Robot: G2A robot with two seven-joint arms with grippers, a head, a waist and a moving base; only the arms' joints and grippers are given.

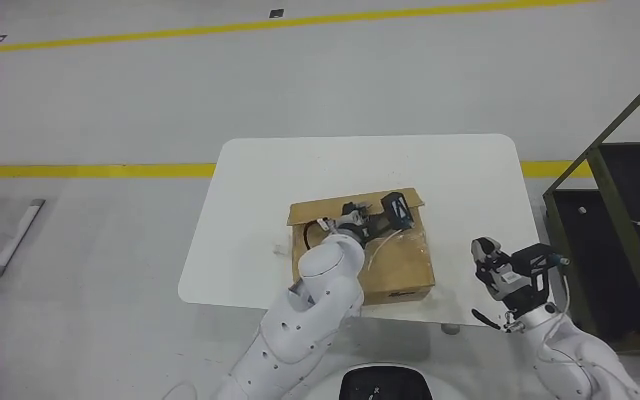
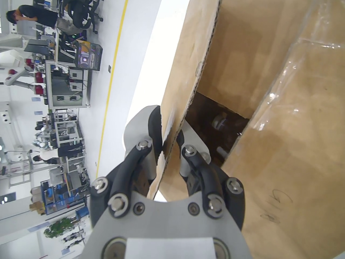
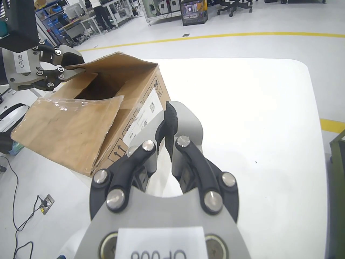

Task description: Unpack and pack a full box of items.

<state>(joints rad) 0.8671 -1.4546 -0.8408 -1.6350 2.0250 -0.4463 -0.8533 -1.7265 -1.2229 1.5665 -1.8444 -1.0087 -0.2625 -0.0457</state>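
A brown cardboard box (image 1: 400, 268) sits in the middle of the white table (image 1: 450, 165), with clear tape on its near flap (image 3: 67, 125). My left gripper (image 2: 169, 138) is slightly open and opening around the edge of the far flap (image 2: 199, 41) and holds it raised; it is also seen from across the table (image 3: 64, 68) and from above (image 1: 350, 214). Inside the dark opening, a roundish item (image 2: 219, 122) is dimly visible. My right gripper (image 3: 168, 125) is shut and empty above the table's near right part (image 1: 486, 252), apart from the box (image 3: 140, 101).
Bare tabletop (image 3: 242, 109) stretches right of the box. A green metal frame (image 1: 600, 200) stands off the table's right edge. A cable and floor socket (image 3: 47, 202) lie beside the table.
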